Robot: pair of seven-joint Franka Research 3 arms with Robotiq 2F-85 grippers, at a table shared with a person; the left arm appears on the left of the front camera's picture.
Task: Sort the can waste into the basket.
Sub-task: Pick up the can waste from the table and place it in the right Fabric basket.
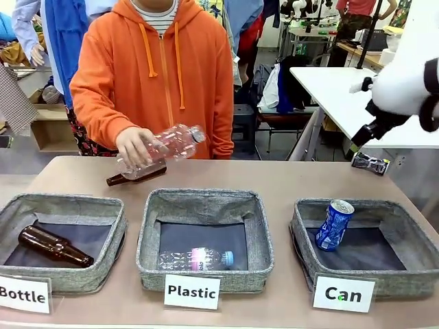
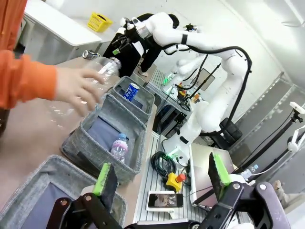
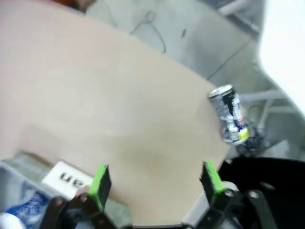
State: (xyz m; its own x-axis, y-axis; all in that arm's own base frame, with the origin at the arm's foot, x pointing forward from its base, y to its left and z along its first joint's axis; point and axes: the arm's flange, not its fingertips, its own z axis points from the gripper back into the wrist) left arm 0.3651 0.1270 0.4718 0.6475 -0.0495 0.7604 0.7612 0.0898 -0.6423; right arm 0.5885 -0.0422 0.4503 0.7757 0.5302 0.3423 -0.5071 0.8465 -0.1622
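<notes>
The blue can (image 1: 335, 224), white-marked with a silver top, leaned tilted inside the basket (image 1: 300, 232) at the surface's near right corner. Its base rested on the dark bottom and its top stood against the far left wall, behind the white card (image 1: 343, 293) reading "Can". The black can (image 1: 370, 163), crushed and showing a silver end, lay on its side on the bare surface (image 1: 274, 179) near the far right corner, outside that basket. The right tool (image 3: 156, 183) hung above that corner with its green pads spread wide and nothing between them; the black can lay ahead of it, off to one side. The left tool (image 2: 162, 174) was likewise spread and empty near the row of baskets. In the middle basket (image 1: 147, 240), carded "Plastic", lay a clear bottle (image 1: 199, 259); in the left basket (image 1: 116, 233), carded "Bottle", lay a brown bottle (image 1: 53, 247). At the far edge, well apart from both cans, a person's hand (image 1: 135, 146) held a clear plastic bottle (image 1: 175, 144) over a second brown bottle (image 1: 136, 176) lying on the surface.
</notes>
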